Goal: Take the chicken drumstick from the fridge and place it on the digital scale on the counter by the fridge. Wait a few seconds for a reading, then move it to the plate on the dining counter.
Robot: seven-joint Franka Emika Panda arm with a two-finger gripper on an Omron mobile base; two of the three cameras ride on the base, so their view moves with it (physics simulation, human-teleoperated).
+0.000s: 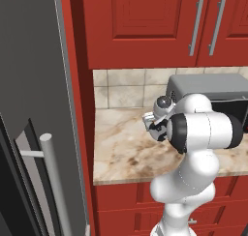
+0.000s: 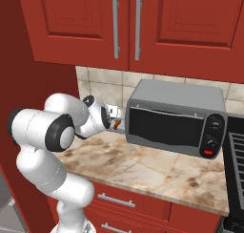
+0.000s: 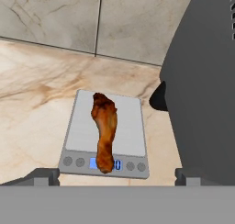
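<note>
Chicken drumstick (image 3: 104, 130) lies lengthwise on digital scale (image 3: 131, 131), thin end over display.

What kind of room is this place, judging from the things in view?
Most likely a home kitchen: red cabinets above a marbled counter with wall tiles, a grey toaster oven, and a chicken drumstick lying on a digital scale.

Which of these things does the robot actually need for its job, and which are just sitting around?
Needed:
chicken drumstick, lying on the digital scale
counter
fridge
gripper, open above the scale

Just there:
toaster oven
upper cabinets
wall tiles
</note>
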